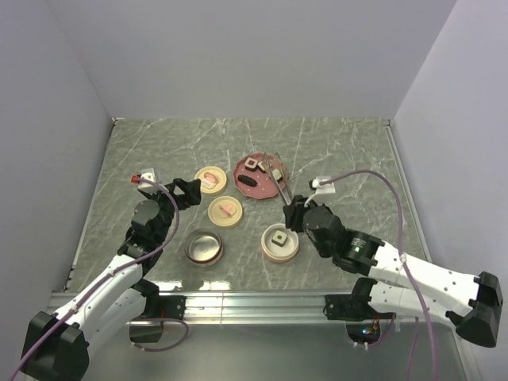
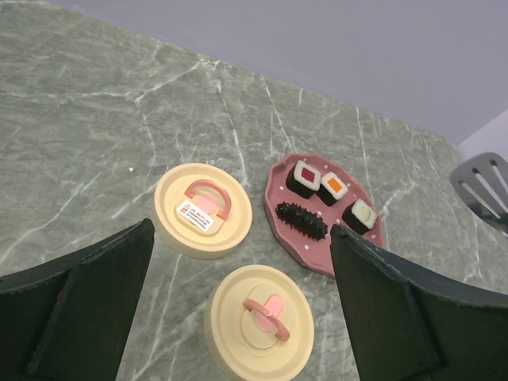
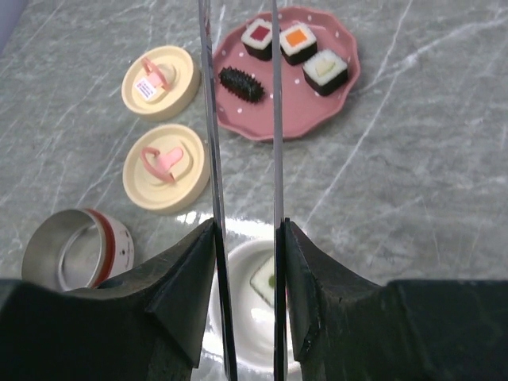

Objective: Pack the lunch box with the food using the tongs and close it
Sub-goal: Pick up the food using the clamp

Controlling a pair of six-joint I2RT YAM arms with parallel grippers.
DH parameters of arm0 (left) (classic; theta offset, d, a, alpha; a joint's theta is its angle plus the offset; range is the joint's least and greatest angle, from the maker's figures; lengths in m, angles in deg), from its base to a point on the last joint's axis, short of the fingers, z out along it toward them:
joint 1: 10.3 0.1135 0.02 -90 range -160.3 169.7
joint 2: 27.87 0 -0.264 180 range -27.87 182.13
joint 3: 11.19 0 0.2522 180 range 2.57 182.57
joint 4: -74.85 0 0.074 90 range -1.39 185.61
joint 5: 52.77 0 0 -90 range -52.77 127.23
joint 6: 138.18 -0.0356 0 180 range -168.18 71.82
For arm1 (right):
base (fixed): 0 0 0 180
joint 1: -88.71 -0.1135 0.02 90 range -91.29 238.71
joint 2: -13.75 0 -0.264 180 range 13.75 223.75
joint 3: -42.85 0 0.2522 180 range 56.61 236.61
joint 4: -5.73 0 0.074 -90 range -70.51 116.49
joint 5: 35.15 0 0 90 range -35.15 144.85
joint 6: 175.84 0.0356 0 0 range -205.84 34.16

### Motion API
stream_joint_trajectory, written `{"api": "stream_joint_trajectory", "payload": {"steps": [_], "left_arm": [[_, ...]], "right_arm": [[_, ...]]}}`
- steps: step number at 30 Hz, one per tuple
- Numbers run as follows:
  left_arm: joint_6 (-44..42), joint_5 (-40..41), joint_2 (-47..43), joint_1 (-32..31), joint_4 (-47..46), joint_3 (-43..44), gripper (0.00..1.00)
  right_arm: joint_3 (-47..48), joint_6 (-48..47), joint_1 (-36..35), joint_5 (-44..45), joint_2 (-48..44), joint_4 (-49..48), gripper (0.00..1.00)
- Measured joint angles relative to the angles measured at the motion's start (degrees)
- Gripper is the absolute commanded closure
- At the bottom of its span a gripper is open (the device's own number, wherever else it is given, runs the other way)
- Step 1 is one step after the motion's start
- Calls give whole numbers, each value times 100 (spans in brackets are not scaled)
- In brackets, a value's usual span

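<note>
Right now the right gripper (image 3: 246, 262) is clenched on the tongs (image 3: 208, 119), whose two slim arms run out through its jaws toward 12 o'clock, reaching the pink plate (image 3: 317, 111), where three cubes (image 3: 298, 41) and the dark piece (image 3: 240, 82) sit. One pale-topped cube (image 3: 264, 278) lies inside the cream bowl (image 1: 280, 258) just under that gripper, with a metal tin (image 1: 204, 247) at the bowl's 9 o'clock and two cream lids (image 1: 225, 211) near its 10 o'clock. The left gripper (image 2: 242, 238) hangs released beside the lids, grasping nothing.
</note>
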Motion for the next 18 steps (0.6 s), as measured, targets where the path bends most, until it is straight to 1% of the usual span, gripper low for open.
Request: {"api": "stream_joint_trajectory", "payload": {"steps": [4, 10, 18], "left_arm": [[-2, 2, 13, 0, 0, 0, 0], [-2, 4, 50, 0, 0, 0, 1], [-2, 4, 118, 0, -2, 0, 0]], "right_arm": [[11, -297, 424, -518, 439, -494, 55], [81, -595, 649, -1174, 1368, -955, 55], [107, -850, 918, -1768, 1530, -1211, 55]]}}
